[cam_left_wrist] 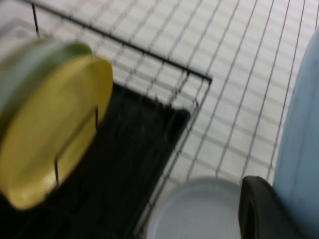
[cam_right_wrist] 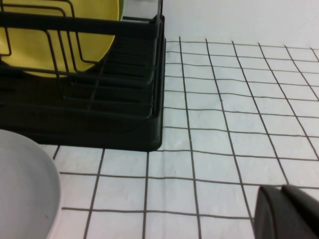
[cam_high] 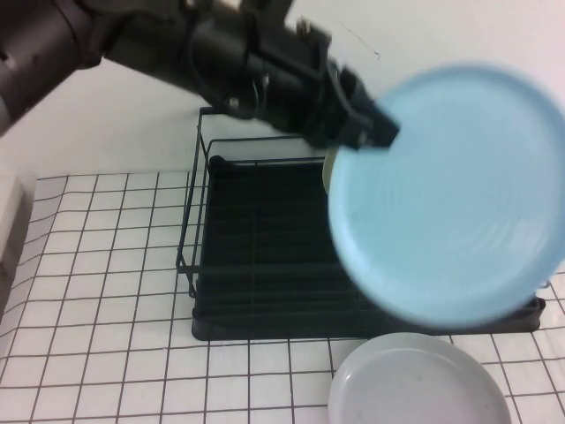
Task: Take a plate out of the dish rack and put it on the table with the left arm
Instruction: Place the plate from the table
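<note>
Plate (cam_high: 450,190), sky-blue, held aloft above dish rack (cam_high: 265,265), tilted, facing camera. Left pincer (cam_high: 375,131) clamped on plate's upper-left rim. Yellow plate (cam_left_wrist: 50,134) upright in rack. Grey plate (cam_high: 419,384) flat on tabletop (cam_high: 97,291) before rack. Right pincer (cam_right_wrist: 286,214) low beside rack; shut, empty.

Yellow plate (cam_high: 328,168) mostly hidden behind blurred blue plate (cam_high: 450,190).

My left gripper (cam_high: 375,131) clamps the rim of the glossy sky-blue plate (cam_high: 450,190), held tilted in the air above the rack (cam_high: 256,256), a black wire frame on a black tray, standing on the white gridded table (cam_high: 97,291).
</note>
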